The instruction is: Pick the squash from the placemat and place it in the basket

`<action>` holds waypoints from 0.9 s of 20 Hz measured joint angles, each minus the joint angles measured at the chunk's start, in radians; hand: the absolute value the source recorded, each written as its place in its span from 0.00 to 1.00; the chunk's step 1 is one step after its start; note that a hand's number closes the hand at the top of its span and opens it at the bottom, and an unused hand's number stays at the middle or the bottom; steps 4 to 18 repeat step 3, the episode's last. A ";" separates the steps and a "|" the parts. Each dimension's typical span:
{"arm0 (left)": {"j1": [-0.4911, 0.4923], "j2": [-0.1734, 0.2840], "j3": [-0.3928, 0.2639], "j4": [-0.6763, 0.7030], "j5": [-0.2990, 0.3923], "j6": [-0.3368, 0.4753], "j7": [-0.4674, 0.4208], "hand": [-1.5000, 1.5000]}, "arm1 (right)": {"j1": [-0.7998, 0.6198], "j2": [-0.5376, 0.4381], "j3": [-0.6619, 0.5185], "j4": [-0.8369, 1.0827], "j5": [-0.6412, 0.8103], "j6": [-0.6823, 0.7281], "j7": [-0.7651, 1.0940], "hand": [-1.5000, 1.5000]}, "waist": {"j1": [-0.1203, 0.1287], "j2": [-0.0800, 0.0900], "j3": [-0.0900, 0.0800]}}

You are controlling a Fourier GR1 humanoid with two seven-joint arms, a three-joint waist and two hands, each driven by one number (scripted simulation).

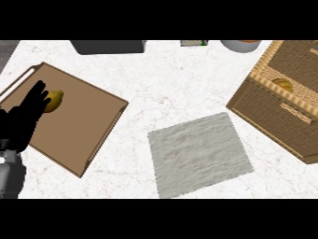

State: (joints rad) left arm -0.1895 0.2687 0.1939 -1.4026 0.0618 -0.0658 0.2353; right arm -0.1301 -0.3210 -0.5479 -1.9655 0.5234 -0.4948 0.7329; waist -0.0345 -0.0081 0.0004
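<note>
The table [182,79], a white marbled top with faint reddish veining, is carrying five groups of things. A brown board [79,126], rotated off square, is lying flat on the left part. A grey textured placemat [199,156] is lying flat near the middle, toward the near edge, apart from the board. A wicker basket [292,116] is standing on the right part, also rotated, its near corner close to the placemat but not touching it. Along the far edge a dark grey box [109,46], a small partly cropped item [194,43] and a pale round vessel [240,45] are sitting, all cut by the view's edge.
</note>
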 measured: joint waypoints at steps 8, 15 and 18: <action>0.005 0.003 0.006 0.008 -0.003 0.001 -0.011 0.50 | 0.145 0.002 -0.071 -0.100 -0.157 0.084 -0.047 0.00 | -0.006 -0.001 0.000; 0.005 0.003 0.006 0.008 -0.003 0.001 -0.011 0.50 | 0.145 0.002 -0.071 -0.100 -0.157 0.084 -0.047 0.00 | -0.006 -0.001 0.000; 0.005 0.003 0.006 0.008 -0.003 0.001 -0.011 0.50 | 0.145 0.002 -0.071 -0.100 -0.157 0.084 -0.047 0.00 | -0.006 -0.001 0.000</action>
